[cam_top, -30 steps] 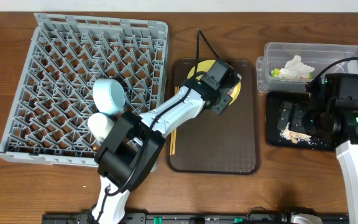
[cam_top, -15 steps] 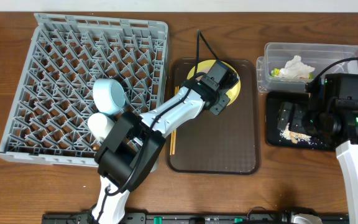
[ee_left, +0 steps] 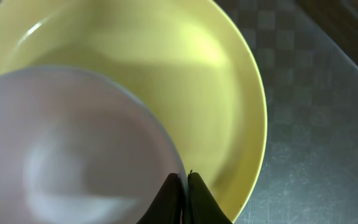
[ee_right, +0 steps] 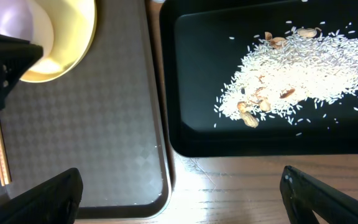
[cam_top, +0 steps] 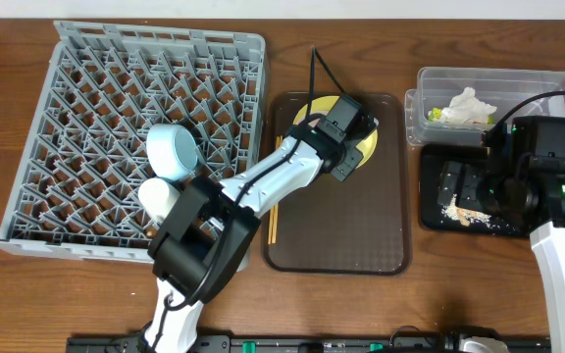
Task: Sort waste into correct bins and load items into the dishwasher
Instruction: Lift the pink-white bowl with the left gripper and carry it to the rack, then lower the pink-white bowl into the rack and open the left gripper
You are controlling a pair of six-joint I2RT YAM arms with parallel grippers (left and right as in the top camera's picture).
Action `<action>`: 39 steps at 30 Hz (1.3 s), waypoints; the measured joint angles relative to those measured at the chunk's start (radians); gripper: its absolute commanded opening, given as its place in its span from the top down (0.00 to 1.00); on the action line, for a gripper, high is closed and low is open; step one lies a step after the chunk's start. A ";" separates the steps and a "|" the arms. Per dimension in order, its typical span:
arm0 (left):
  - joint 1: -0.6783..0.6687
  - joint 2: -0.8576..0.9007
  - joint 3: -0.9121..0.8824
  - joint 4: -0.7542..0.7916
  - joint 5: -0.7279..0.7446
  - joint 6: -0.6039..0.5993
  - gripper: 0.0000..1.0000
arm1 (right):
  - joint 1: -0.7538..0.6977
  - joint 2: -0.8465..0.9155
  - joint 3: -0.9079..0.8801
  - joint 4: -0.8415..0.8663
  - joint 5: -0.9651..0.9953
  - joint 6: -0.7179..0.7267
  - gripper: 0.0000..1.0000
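Seen L to R: grey plastic peg-lattice dish rack holds a glossy light blue bowl & small white cup. Your L gripper pinches the rim of a smooth white bowl, which sits in the round yellow plate on the checker-textured brown tray. Crumpled white paper wrapper lies in the clear plastic tub. Beige rice crumbs litter the black tray. Your R gripper hangs above, jaws spread wide. Dark wood-grain table.

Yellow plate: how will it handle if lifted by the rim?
Yellow plate looks rigid and glossy, so a rim pinch may slip. The white bowl sits on it, so tilting would probably slide the bowl off. Its shallow rim likely offers little purchase.
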 measured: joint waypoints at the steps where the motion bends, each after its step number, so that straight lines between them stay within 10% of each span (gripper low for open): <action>1: 0.000 -0.012 -0.003 -0.002 -0.001 0.000 0.94 | 0.000 0.000 0.000 0.000 0.000 0.000 0.01; 14: 0.171 -0.393 -0.005 -0.097 0.079 -0.059 0.94 | 0.000 0.000 0.000 0.000 0.000 0.000 0.01; 28: 0.718 -0.380 -0.005 -0.084 0.855 -0.095 0.94 | 0.000 0.000 0.000 0.000 0.000 0.000 0.01; 39: 0.887 -0.182 -0.005 -0.021 1.299 -0.224 0.94 | 0.000 0.000 0.000 0.000 0.000 0.000 0.01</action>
